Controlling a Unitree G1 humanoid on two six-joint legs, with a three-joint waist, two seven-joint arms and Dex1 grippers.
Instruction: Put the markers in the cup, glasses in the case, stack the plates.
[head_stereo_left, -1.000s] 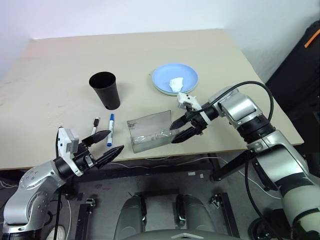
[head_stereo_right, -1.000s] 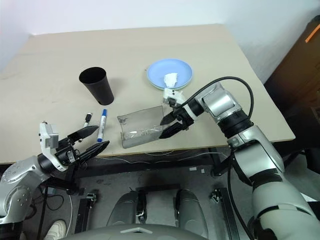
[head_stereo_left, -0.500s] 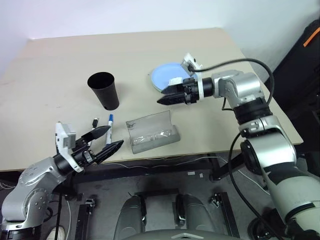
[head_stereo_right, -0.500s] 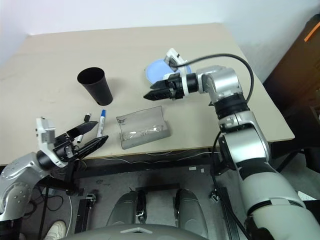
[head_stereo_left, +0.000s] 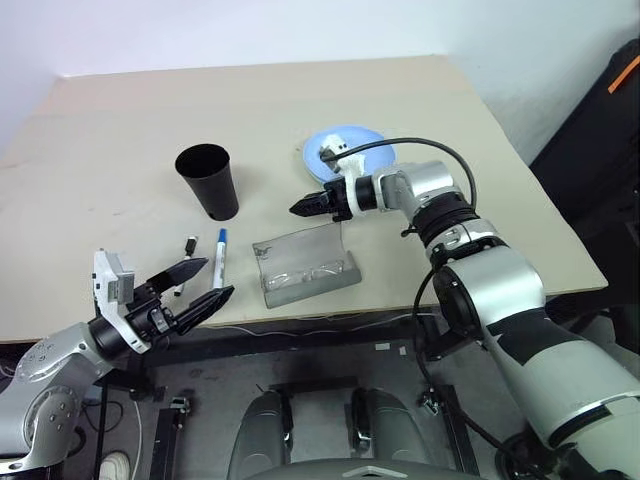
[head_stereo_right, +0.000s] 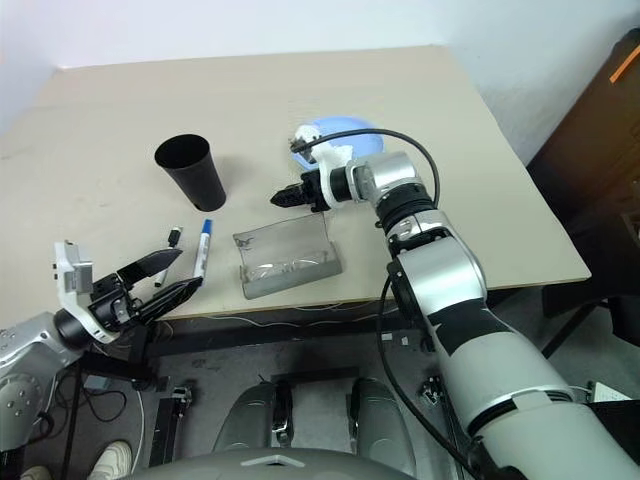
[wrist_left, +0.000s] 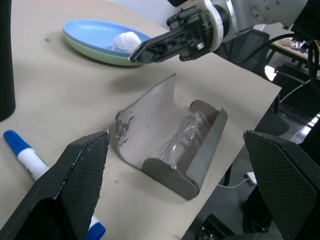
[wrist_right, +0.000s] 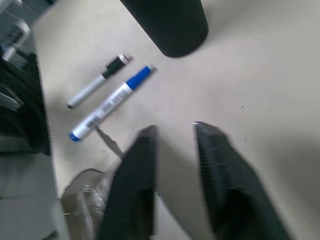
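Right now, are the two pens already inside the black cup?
No: both markers lie flat on the table, beside the cup.

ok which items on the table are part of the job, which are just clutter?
Job: blue marker, black marker, cup, glasses lying in the open case, plates already stacked.

Clutter: white tissue on the top plate.
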